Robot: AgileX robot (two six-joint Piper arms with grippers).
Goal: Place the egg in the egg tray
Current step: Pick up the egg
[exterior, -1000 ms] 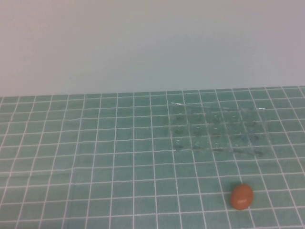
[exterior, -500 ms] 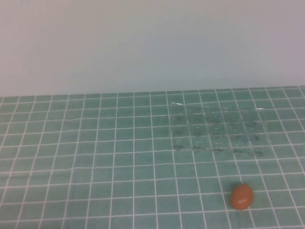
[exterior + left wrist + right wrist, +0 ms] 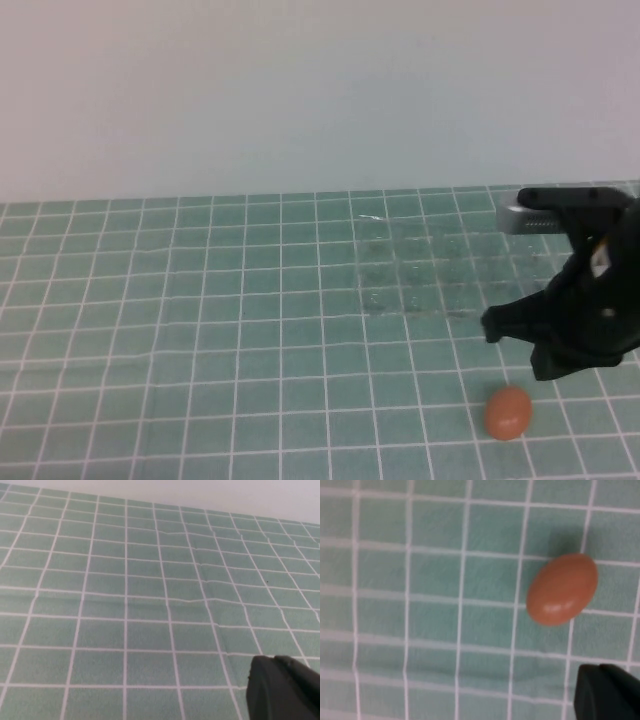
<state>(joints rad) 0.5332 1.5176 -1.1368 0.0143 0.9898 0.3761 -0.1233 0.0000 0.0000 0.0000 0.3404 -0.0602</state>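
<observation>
Green gridded mat (image 3: 200,330) (pale wall (image 3: 300,90))

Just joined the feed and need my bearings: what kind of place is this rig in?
Likely a lab test bench: a green grid-lined mat against a plain pale wall, bearing only an orange-brown oval egg and a clear plastic egg tray. The right gripper hovers above the egg; the left gripper is parked.

The right gripper (image 3: 545,350) is matte black and blocky, with angular housings, a light grey ribbed metal block on the part behind it, and a small pale mark on its side. The left gripper (image 3: 282,687) shows only one rounded black corner
</observation>
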